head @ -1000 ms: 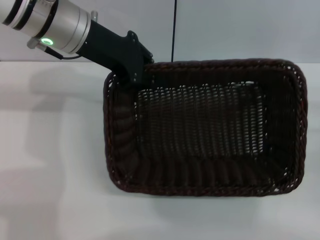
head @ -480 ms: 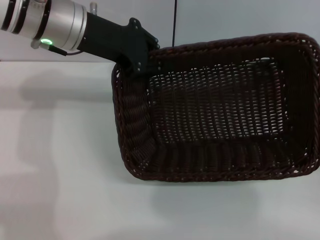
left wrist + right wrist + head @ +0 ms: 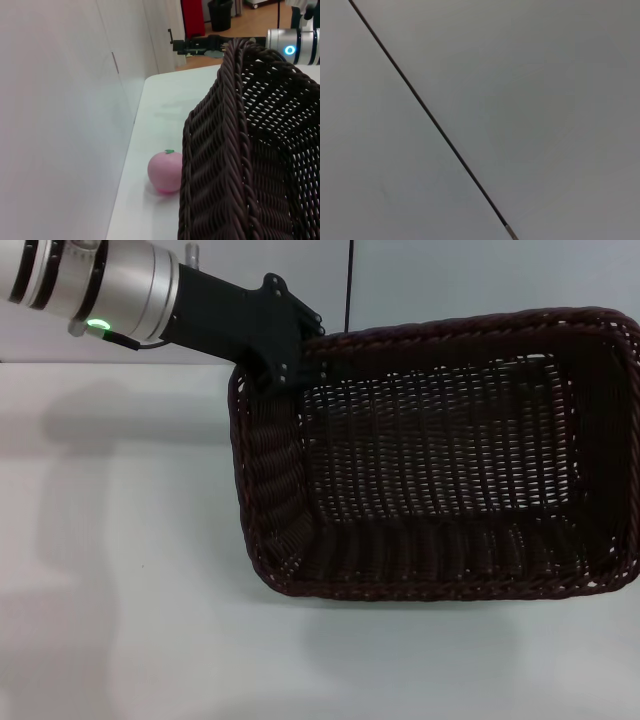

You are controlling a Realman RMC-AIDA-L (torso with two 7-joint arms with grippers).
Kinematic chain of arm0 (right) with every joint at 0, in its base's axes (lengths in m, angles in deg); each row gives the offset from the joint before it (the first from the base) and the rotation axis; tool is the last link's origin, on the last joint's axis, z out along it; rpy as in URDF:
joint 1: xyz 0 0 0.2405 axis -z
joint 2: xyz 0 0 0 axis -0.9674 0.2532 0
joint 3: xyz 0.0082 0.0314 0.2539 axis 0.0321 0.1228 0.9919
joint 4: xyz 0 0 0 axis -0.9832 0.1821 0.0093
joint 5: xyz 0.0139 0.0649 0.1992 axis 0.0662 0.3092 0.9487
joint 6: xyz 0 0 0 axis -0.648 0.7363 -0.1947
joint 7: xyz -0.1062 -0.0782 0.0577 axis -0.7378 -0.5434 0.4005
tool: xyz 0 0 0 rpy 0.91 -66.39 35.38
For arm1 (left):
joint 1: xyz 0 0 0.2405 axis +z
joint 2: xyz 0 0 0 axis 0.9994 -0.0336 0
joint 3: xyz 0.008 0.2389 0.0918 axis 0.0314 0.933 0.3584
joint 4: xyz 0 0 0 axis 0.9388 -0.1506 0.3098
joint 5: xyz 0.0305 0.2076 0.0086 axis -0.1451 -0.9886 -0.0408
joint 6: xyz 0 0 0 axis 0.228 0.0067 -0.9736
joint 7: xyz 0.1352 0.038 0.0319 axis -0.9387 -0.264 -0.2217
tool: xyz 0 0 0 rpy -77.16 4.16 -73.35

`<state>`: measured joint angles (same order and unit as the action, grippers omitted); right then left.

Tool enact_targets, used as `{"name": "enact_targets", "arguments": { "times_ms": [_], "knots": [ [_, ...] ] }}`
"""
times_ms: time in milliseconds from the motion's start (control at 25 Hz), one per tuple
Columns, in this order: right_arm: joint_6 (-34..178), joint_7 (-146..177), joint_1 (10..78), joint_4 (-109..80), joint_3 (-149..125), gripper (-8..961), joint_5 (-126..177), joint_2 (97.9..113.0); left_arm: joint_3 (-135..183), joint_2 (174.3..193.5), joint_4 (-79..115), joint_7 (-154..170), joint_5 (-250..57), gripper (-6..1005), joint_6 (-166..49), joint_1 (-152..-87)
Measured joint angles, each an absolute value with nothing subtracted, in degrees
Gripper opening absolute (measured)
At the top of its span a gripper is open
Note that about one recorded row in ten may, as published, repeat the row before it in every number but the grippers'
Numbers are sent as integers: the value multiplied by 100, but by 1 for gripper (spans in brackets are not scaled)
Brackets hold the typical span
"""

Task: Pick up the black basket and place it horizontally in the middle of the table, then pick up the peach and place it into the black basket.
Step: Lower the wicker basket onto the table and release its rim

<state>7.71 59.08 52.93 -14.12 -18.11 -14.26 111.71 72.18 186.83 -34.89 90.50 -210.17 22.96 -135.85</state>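
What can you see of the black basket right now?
The black basket is a large rectangular woven wicker piece, very dark brown-black, with a braided rim, rounded corners and open-weave sides. It is empty and tilted, its opening toward the head camera. The left gripper holds its far left rim corner. The peach sits beside its outer wall.

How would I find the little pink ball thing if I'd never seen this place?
Find the white table along the pale wall, then the big black basket the left gripper holds by its corner. The peach sits on the table between basket and wall: small, round, smooth pink, with a tiny green leaf on top.
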Motion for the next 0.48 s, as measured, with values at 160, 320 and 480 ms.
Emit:
{"name": "enact_targets", "arguments": {
  "times_ms": [160, 320, 480],
  "knots": [
    [774, 5908, 5293, -1398, -1815, 464, -1423, 11171, 7220, 18678, -3489, 8970, -21017, 175, 2324, -13581],
    [805, 5907, 5283, -1369, -1824, 464, -1424, 11171, 7231, 18667, -3544, 8927, -21056, 175, 2328, -13594],
    [811, 5908, 5278, -1343, -1827, 465, -1425, 11171, 7282, 18651, -3694, 8960, -21122, 175, 2339, -13619]
  ]
}}
